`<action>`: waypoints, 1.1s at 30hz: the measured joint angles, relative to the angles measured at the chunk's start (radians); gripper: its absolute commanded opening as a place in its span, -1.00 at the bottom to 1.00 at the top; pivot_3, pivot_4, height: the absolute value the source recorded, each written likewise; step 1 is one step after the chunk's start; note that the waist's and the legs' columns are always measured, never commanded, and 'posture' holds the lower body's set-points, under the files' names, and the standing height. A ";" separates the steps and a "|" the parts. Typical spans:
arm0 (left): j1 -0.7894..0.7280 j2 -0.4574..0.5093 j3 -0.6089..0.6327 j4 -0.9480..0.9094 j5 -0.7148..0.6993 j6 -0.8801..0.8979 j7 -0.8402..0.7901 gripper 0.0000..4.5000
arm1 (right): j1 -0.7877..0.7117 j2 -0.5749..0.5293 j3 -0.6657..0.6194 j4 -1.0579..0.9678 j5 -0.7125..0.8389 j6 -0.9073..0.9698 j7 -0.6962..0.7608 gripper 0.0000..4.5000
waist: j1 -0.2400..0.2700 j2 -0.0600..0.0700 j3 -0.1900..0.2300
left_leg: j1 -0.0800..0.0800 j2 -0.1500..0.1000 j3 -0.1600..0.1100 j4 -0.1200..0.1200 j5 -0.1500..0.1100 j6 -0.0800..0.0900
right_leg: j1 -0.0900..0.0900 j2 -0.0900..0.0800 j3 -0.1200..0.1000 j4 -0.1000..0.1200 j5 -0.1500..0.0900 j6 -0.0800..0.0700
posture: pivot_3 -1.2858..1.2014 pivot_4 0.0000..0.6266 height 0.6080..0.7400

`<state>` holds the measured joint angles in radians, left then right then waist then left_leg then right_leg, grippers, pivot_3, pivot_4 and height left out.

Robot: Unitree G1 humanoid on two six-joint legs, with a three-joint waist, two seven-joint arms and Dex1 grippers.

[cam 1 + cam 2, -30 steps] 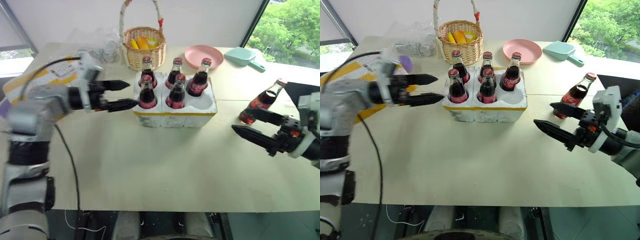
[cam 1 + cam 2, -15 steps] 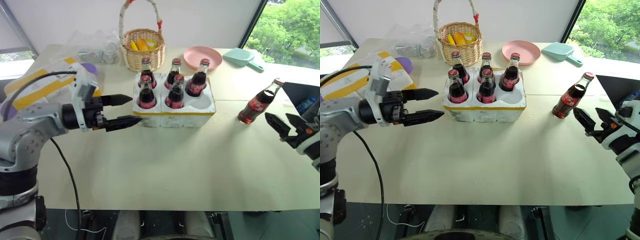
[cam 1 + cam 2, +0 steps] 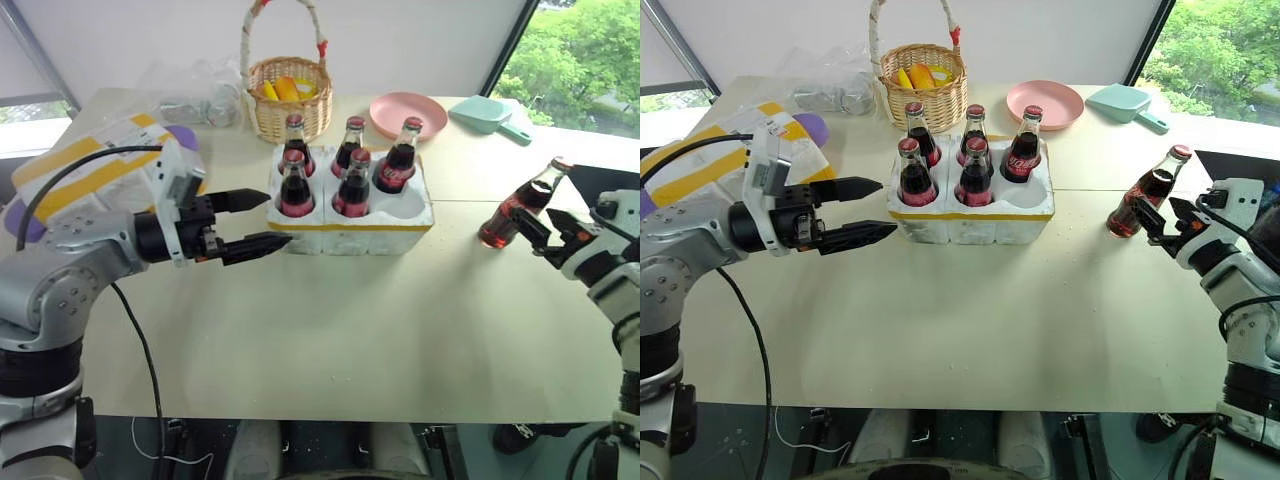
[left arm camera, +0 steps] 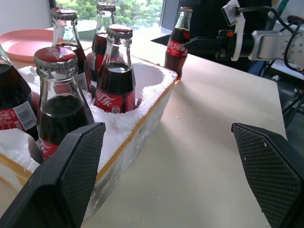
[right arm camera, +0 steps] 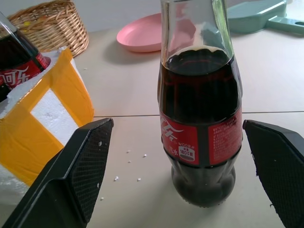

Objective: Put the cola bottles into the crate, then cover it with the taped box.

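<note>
Glass lone bottle (image 3: 1149,191) stands between the right gripper's (image 3: 1152,220) wide-open fingers, untouched; left gripper (image 3: 868,210) is open and empty beside the crate (image 3: 975,212), whose bottles leave one well empty.

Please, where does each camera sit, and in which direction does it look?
Left and right eye views: on the head, looking down over the table; both arms show.
Left wrist view: along the open left gripper toward the crate.
Right wrist view: along the open right gripper at the loose cola bottle.
Shared: this bottle, the crate, the pink plate.
</note>
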<state>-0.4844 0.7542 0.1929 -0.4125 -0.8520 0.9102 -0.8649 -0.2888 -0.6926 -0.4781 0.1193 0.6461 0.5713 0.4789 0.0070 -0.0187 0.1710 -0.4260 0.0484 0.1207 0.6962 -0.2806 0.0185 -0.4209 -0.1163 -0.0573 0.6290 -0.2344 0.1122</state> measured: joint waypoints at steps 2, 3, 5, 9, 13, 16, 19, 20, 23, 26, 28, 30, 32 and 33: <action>0.000 0.000 -0.015 0.000 0.001 -0.004 0.000 0.98 | -0.042 0.008 0.016 0.073 -0.037 -0.035 0.002 1.00 | 0.000 0.000 0.000 | 0.000 0.000 0.003 0.000 0.000 0.000 | 0.000 0.000 0.000 0.000 0.000 0.000 | 0.03 -0.52 1.00; -0.001 0.000 -0.017 0.000 0.001 -0.005 0.001 0.98 | -0.060 0.013 0.025 0.105 -0.050 -0.049 0.003 1.00 | -0.001 0.000 0.000 | 0.000 0.000 0.003 0.000 0.000 0.000 | 0.000 0.000 0.000 0.000 0.000 0.000 | 0.03 -0.52 1.00; -0.003 0.000 -0.020 0.000 0.000 -0.006 0.002 0.98 | -0.084 0.021 0.033 0.150 -0.067 -0.070 0.009 1.00 | -0.001 0.001 0.000 | 0.000 0.000 0.004 0.000 0.001 -0.002 | 0.000 0.000 0.000 0.000 0.000 0.000 | 0.03 -0.52 1.00; -0.006 0.000 -0.020 0.000 -0.001 -0.006 0.002 0.98 | -0.119 0.037 0.036 0.217 -0.087 -0.113 0.022 1.00 | -0.004 0.001 0.000 | 0.000 0.000 0.004 0.000 0.003 -0.005 | 0.000 0.000 0.000 0.000 0.000 0.000 | 0.03 -0.52 1.00; -0.018 0.000 -0.022 0.000 -0.001 -0.007 0.001 1.00 | -0.132 0.046 0.036 0.241 -0.103 -0.158 0.038 0.45 | -0.003 0.001 0.001 | 0.000 0.000 0.004 0.000 0.003 -0.005 | -0.001 0.000 0.000 0.000 0.000 0.000 | 0.03 -0.52 1.00; -0.020 0.001 -0.023 0.000 -0.001 -0.008 0.001 1.00 | -0.132 0.046 0.031 0.244 -0.116 -0.180 0.039 0.15 | -0.006 0.001 0.001 | 0.000 0.000 0.004 0.000 0.003 -0.005 | -0.001 0.000 0.000 0.000 0.000 0.000 | 0.03 -0.52 1.00; -0.020 0.001 -0.025 0.000 0.000 -0.010 0.000 1.00 | -0.124 0.048 0.032 0.240 -0.123 -0.194 0.042 0.15 | -0.007 0.001 0.001 | 0.000 0.001 0.004 -0.001 0.003 -0.005 | -0.001 0.000 0.000 0.000 0.000 0.000 | 0.03 -0.52 1.00; -0.020 0.001 -0.025 0.000 0.000 -0.012 0.000 1.00 | -0.115 0.050 0.032 0.226 -0.122 -0.195 0.042 0.15 | -0.006 0.001 0.001 | 0.000 0.001 0.004 -0.001 0.003 -0.006 | -0.001 0.000 0.000 0.000 0.000 0.000 | 0.03 -0.52 1.00; -0.022 0.000 -0.029 0.000 0.000 -0.020 0.000 1.00 | -0.082 0.056 0.033 0.176 -0.122 -0.195 0.046 0.15 | -0.005 0.002 0.001 | 0.000 0.001 0.005 -0.001 0.003 -0.006 | -0.001 0.000 0.000 0.000 0.000 0.000 | 0.03 -0.52 1.00; -0.022 0.001 -0.035 0.001 0.000 -0.023 -0.001 1.00 | -0.043 0.068 0.035 0.074 -0.102 -0.166 0.056 0.15 | -0.006 0.006 0.004 | -0.001 0.001 0.005 -0.001 0.003 -0.006 | -0.002 0.000 0.001 0.000 0.000 0.000 | 0.03 -0.52 1.00; -0.022 0.001 -0.041 0.001 0.001 -0.025 -0.002 1.00 | -0.041 0.068 0.037 0.005 -0.081 -0.137 0.054 0.15 | -0.011 0.010 0.006 | -0.001 0.001 0.006 -0.002 0.003 -0.006 | -0.003 0.000 0.001 0.000 0.000 0.000 | 0.03 -0.52 1.00; -0.022 0.001 -0.042 0.003 0.001 -0.025 -0.003 1.00 | -0.068 0.068 0.037 -0.073 -0.045 -0.092 0.045 0.15 | -0.019 0.013 0.008 | -0.001 0.001 0.006 -0.002 0.003 -0.006 | -0.004 0.000 0.001 0.001 0.000 0.000 | 0.03 -0.52 1.00; -0.023 0.001 -0.045 0.004 0.001 -0.027 -0.003 1.00 | -0.125 0.064 0.037 -0.142 0.002 -0.048 0.035 0.15 | -0.026 0.015 0.009 | -0.001 0.001 0.007 -0.003 0.004 -0.006 | -0.006 0.000 0.002 0.001 0.000 0.001 | 0.03 -0.52 1.00; -0.023 0.001 -0.045 0.004 0.001 -0.027 -0.003 1.00 | -0.157 0.063 0.037 -0.172 0.027 -0.025 0.032 0.15 | -0.027 0.015 0.009 | -0.001 0.001 0.007 -0.004 0.004 -0.007 | -0.006 0.000 0.001 0.001 0.000 0.001 | 0.03 -0.52 1.00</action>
<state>-0.5075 0.7548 0.1475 -0.4084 -0.8508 0.8829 -0.8678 -0.4456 -0.6293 -0.4411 -0.0529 0.6734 0.5462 0.5106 -0.0197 -0.0040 0.1797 -0.4266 0.0494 0.1276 0.6918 -0.2766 0.0117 -0.4267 -0.1164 -0.0558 0.6301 -0.2341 0.1128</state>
